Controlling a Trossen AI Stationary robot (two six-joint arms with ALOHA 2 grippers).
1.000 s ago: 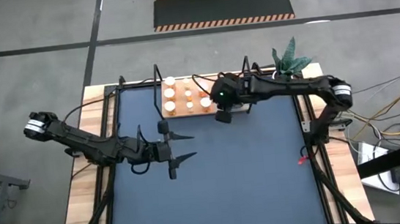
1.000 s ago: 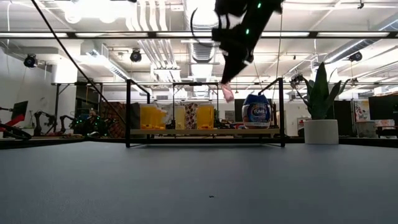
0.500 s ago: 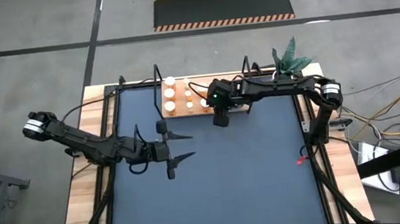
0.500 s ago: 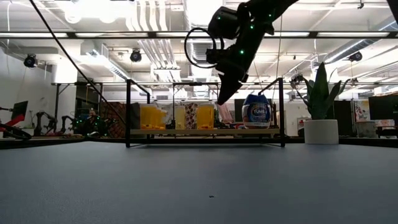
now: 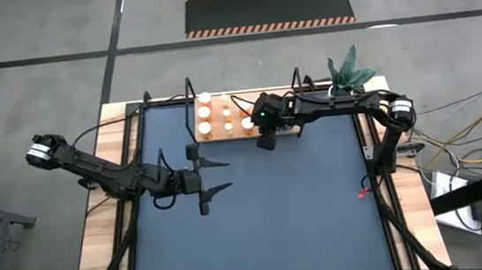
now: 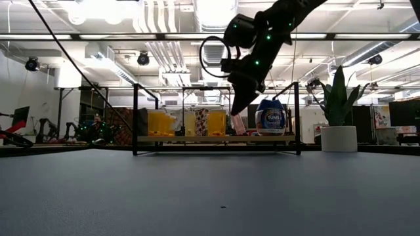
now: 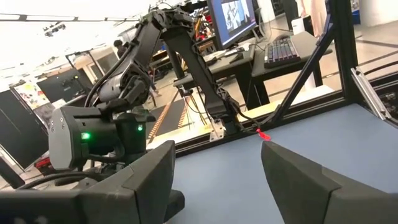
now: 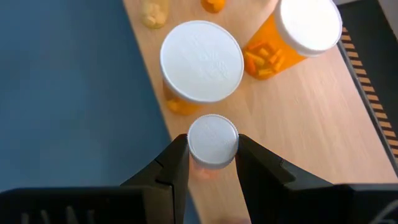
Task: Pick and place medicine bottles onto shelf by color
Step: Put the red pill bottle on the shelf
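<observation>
Nearest the lower edge of the high view, the left gripper waits over the bare dark-blue mat, left of centre, its 2 fingers spread and holding nothing. No bottle shows anywhere on the mat, so by my reading nothing is left there to fetch.

Farther up, at the centre of the frame, the right gripper hangs at the near edge of the shelf. In the right wrist view its fingers pinch a small white-capped bottle by the cap, directly over the wood. The low view shows that bottle's pale body at about the board's level; whether it already rests on the board cannot be told.

Behind it on the shelf stand the placed medicine bottles: about 7 white caps in the upper centre of the high view, and, in the low view, yellow-orange bodies left of centre plus a blue bottle to the right. The task looks nearly finished: what remains is probably to set this bottle down, release it, and withdraw.

The closest obstacle is a wide-capped orange bottle just beyond the held one, with another farther off; a careless release or retreat could knock them. The black wire frame stands at the shelf's ends, and a potted plant sits at the upper right, well apart.
</observation>
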